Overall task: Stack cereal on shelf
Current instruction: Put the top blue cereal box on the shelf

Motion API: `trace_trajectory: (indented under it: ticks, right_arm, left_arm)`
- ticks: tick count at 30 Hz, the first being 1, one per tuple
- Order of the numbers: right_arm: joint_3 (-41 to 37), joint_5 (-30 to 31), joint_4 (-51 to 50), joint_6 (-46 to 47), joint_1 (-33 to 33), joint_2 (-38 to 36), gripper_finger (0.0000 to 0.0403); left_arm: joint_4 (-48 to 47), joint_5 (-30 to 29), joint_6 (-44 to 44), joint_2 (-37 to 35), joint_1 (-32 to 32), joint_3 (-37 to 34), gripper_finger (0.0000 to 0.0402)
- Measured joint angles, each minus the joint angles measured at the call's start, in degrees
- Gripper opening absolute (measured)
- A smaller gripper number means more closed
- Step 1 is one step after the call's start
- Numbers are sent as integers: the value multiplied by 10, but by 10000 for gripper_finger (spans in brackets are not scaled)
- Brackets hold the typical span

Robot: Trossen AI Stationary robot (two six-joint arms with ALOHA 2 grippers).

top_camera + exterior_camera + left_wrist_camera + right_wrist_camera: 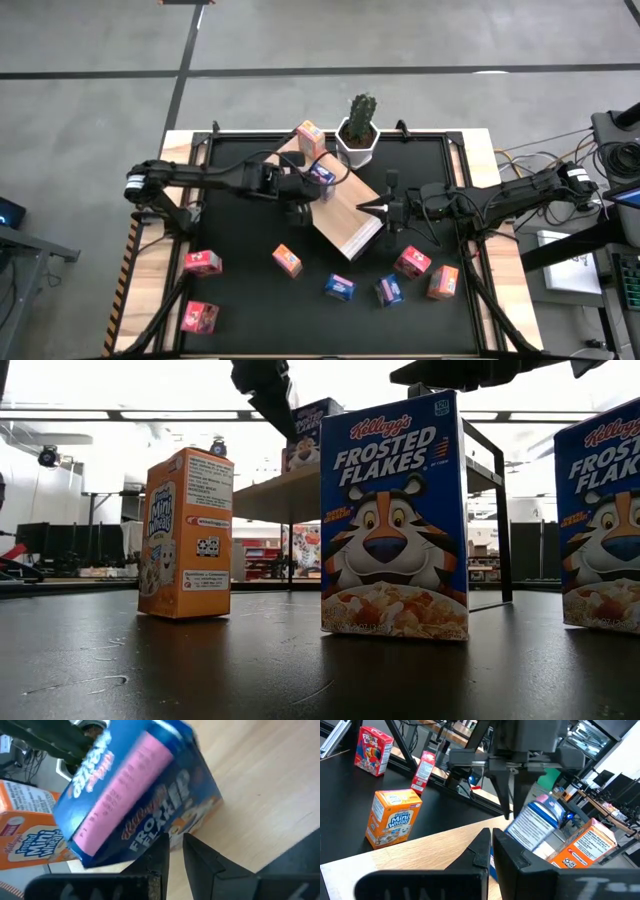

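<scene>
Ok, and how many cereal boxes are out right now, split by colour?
Orange boxes: 3
Blue boxes: 3
Pink or red boxes: 3
Total: 9

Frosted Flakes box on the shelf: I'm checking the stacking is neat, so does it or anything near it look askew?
Yes. The blue Frosted Flakes box on the shelf leans tilted instead of standing upright, beside the orange Mini-Wheats box. The left end effector sits right at it.
</scene>
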Motion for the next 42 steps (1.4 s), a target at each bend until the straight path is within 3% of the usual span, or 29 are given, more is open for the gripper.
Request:
trace_trajectory:
  ticks: [17,29,42]
  right_arm:
    - [0,0,0,-2,0,0,9]
    - [0,0,0,-5,0,0,9]
    - [0,0,0,-7,0,0,9]
  left_arm:
    - [128,1,13,9,4,-54,38]
    - [65,0,8,-10,3,-63,38]
    - [198,0,49,-11,33,-121,38]
